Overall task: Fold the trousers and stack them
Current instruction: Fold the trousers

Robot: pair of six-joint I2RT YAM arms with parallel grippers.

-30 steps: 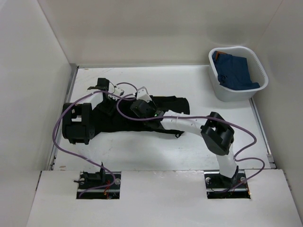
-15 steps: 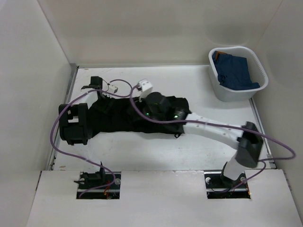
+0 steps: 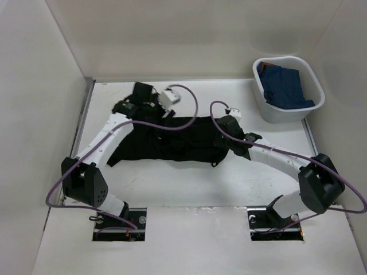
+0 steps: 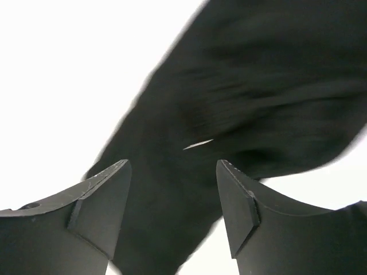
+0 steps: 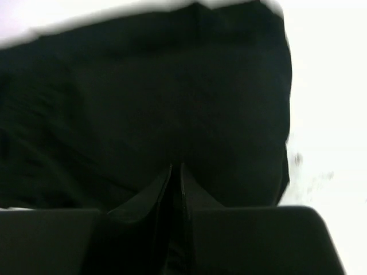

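Trousers (image 3: pixel 166 140) of plain black soft fabric lie spread flat across the middle of the white table (image 3: pixel 172 183). Their long axis runs left to right in the top view, with no fold made yet.

The left gripper (image 4: pixel 172 195) is moving high above the middle of the cloth, near the back edge. Its 2 fingers (image 4: pixel 97 200) stand well apart with dark fabric below and between them, not clamped on anything.

The right gripper (image 5: pixel 175 177) is at the right end, on the right edge of the cloth. Its fingers are pressed together to a thin slit. The black on black hides whether a pinch of fabric is caught between them.

So only the right arm is near 1 end of the long axis. A fold would likely mean carrying one end over toward the other, or lifting the far long edge toward the near one.

A white plastic basket (image 3: pixel 281 114) holding a blue garment (image 3: pixel 284 86) stands at the upper right, well apart from the trousers. Nothing lies between the 2 grippers but the cloth itself and the purple cables (image 3: pixel 183 91) looping above it.
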